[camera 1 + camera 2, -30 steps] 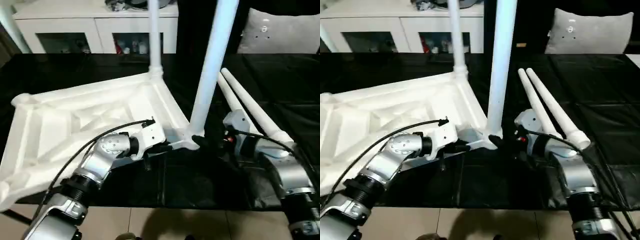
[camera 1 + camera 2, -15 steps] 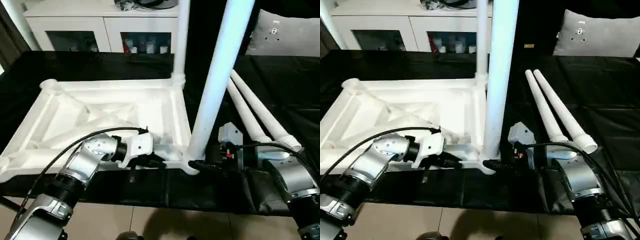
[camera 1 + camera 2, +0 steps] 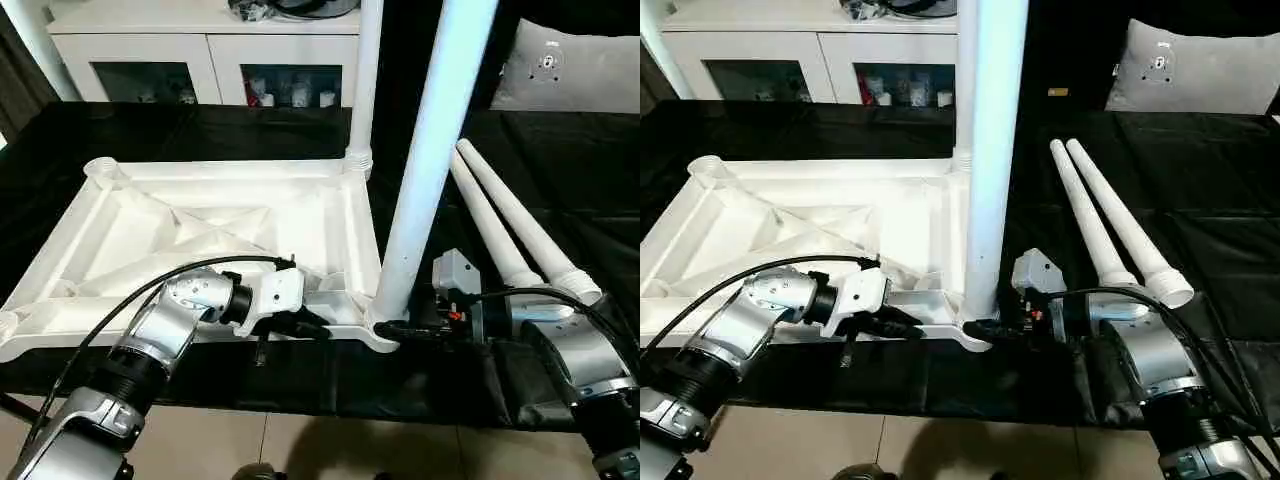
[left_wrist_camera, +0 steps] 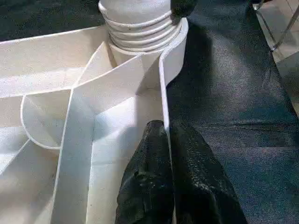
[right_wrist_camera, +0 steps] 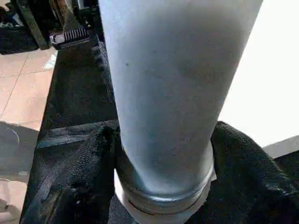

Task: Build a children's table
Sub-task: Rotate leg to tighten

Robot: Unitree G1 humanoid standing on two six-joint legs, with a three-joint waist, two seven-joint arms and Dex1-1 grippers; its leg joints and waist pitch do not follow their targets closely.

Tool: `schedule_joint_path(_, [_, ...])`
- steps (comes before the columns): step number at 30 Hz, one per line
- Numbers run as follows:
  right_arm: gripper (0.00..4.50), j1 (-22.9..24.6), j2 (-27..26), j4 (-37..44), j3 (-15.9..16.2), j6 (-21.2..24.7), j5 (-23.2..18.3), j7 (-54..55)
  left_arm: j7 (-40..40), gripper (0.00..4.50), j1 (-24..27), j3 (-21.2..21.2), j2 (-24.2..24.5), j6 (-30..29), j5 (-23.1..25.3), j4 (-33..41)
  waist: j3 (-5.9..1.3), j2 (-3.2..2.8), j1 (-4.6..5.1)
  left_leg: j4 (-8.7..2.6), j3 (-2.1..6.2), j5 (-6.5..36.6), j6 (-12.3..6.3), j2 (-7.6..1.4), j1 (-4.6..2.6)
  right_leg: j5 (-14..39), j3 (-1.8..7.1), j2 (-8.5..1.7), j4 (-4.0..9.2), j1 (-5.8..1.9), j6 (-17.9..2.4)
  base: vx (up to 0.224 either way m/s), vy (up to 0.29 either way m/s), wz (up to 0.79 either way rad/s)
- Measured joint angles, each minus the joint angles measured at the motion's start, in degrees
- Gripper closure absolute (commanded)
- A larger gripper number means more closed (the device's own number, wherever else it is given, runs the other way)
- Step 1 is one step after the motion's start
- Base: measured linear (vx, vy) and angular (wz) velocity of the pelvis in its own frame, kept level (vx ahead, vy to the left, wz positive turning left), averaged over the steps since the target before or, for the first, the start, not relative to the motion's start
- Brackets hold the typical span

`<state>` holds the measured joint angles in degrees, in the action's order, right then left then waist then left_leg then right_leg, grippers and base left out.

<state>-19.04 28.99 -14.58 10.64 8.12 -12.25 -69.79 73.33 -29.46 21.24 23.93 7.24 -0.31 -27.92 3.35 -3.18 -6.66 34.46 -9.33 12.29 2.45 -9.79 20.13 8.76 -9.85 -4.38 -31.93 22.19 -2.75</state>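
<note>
Children's table (image 3: 200,230) plastic and grey pillow (image 3: 575,70) carry no legible writing.

- I count one upturned table top (image 3: 200,235).
- Two legs (image 3: 430,170) stand upright in its sockets.
- Two loose legs (image 3: 510,230) lie side by side.
- One grey pillow (image 3: 575,70).
- One white cabinet (image 3: 200,50).

no readable text, labels, brands or numbers anywhere. grey pillow (image 3: 575,68) carries a small round mark, too small to read. a small yellowish tag (image 3: 1058,92) sits on the dark backdrop beside the pillow, lettering not legible. items behind the glass doors of the white cabinet (image 3: 205,50) are too small to make out any print.
</note>
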Motion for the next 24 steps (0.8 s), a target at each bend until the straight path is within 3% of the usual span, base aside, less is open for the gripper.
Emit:
schedule_joint_path(5, [1.88,0.5,-0.7,0.6,-0.3,1.7,-0.7,1.3,-0.6,4.5,0.5,-0.5,-0.7,-2.6,-0.7,0.8,0.0,0.0,0.07,0.0,-0.03,0.0,0.02,0.0,-0.04,0.0,0.02,0.0,-0.02,-0.02,0.0,0.0,0.0,0.0])
schedule_joint_path(9, [1.88,0.3,-3.5,0.3,-1.6,4.2,0.3,7.0,-5.4,4.5,1.0,-1.3,-1.9,-5.8,0.6,1.7,-0.01,0.01,0.35,0.01,-0.08,0.0,0.2,-0.01,-0.14,0.0,0.03,0.0,-0.04,-0.24,0.0,0.0,0.0,0.0])
schedule_joint_path(11, [1.88,-1.1,-9.3,-2.5,-3.8,6.0,2.3,16.8,-12.6,4.5,1.6,-2.7,-4.5,-10.3,3.5,3.0,-0.08,0.13,1.32,0.05,-0.11,-0.1,0.34,-0.04,-0.28,0.0,0.01,0.0,-0.04,-0.34,0.0,0.0,0.0,0.0])
schedule_joint_path(16, [1.88,-4.6,-15.1,-7.0,-7.2,8.8,4.2,32.1,-24.9,4.5,1.8,-3.5,-12.4,-19.2,6.2,4.8,-0.1,0.11,3.61,0.07,-0.12,-0.1,0.35,-0.15,-0.27,0.0,-0.36,-0.02,0.83,-0.71,0.0,0.0,0.0,0.0])
schedule_joint_path(21, [1.88,-8.0,-19.3,-11.1,-9.2,9.5,6.7,41.7,-33.1,4.5,0.5,-3.5,-17.4,-22.8,9.3,3.8,-0.14,0.07,4.57,0.11,-0.12,-0.1,0.34,-0.09,-0.39,0.0,-0.36,-0.05,1.05,-0.9,0.1,0.0,0.0,0.0])
schedule_joint_path(22, [1.32,-8.8,-19.9,-11.9,-9.6,9.1,7.7,43.5,-34.7,4.5,-0.1,-3.4,-18.5,-23.3,10.1,3.2,-0.13,0.08,4.66,0.11,-0.11,-0.1,0.34,-0.1,-0.49,0.0,-0.4,-0.05,1.13,-0.87,0.1,0.0,0.0,0.0])
schedule_joint_path(24, [1.18,-8.8,-20.2,-12.4,-9.9,8.5,7.6,44.4,-36.1,4.5,-0.1,-3.0,-19.3,-23.3,10.7,3.1,-0.13,0.08,4.65,0.1,-0.11,-0.1,0.28,-0.08,-0.49,0.0,-0.37,-0.07,1.15,-0.9,0.1,0.0,0.0,0.0])
